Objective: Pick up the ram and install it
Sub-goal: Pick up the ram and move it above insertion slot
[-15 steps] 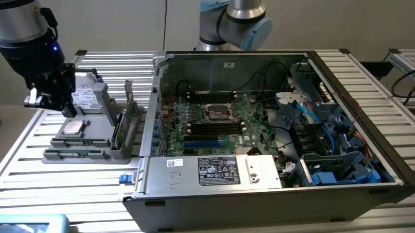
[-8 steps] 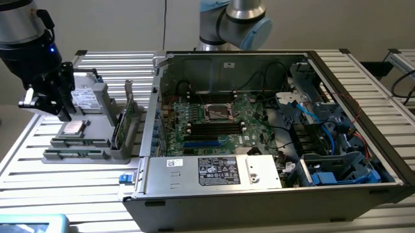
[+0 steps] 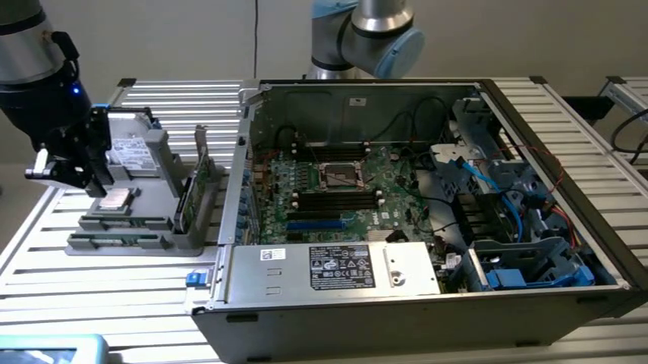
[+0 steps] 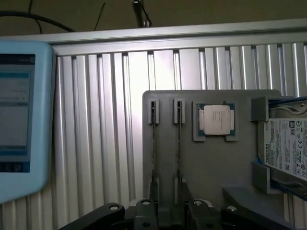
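Note:
Two ram sticks stand edge-up in the slots of a grey parts holder [image 4: 211, 163]; one ram stick [image 4: 178, 143] and its neighbour [image 4: 154, 139] run side by side. In the exterior view the ram [image 3: 124, 223] lies at the holder's near end, on the exterior view's left. My gripper [image 4: 169, 203] hovers over the holder at the sticks' near ends, its dark fingers [image 4: 153, 199] apart with nothing between them. From outside, the gripper [image 3: 66, 171] hangs above the holder's left side. The open computer case [image 3: 426, 303] shows its motherboard [image 3: 335, 189] with long black slots.
On the holder also sit a CPU [image 4: 216, 119] and a hard drive [image 4: 285, 148]. A taller green expansion card [image 3: 197, 182] stands in the holder, on the side toward the case. A light blue tablet [image 4: 19, 120] lies on the slatted aluminium table [image 4: 105, 134]. The base and shoulder of my own arm [image 3: 365, 34] rise behind the case.

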{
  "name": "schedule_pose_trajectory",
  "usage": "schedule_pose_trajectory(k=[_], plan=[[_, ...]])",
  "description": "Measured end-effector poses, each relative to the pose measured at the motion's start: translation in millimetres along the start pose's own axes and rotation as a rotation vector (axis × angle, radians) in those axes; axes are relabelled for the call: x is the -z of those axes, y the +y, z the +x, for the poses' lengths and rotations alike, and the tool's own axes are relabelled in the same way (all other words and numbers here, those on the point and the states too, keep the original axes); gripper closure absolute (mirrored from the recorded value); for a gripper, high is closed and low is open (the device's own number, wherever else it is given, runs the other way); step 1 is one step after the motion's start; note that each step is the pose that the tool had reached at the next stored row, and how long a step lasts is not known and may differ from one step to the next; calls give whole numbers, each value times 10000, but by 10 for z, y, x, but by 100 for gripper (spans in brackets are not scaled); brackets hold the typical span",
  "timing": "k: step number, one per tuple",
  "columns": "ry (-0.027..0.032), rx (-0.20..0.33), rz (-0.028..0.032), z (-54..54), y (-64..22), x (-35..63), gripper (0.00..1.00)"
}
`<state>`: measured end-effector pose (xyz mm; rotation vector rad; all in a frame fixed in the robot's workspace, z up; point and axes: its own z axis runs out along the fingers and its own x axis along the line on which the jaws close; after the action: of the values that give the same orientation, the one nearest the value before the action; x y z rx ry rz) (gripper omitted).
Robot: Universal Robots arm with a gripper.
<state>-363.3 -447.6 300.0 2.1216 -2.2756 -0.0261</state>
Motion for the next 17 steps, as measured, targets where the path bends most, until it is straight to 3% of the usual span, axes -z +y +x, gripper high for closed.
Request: schedule_pose_trajectory(k=[4,5,17], plan=[[4,124,2,-1,2,-72,68],[5,163,3,-1,2,-91,62],[18,532,6,10,7,-304,62]])
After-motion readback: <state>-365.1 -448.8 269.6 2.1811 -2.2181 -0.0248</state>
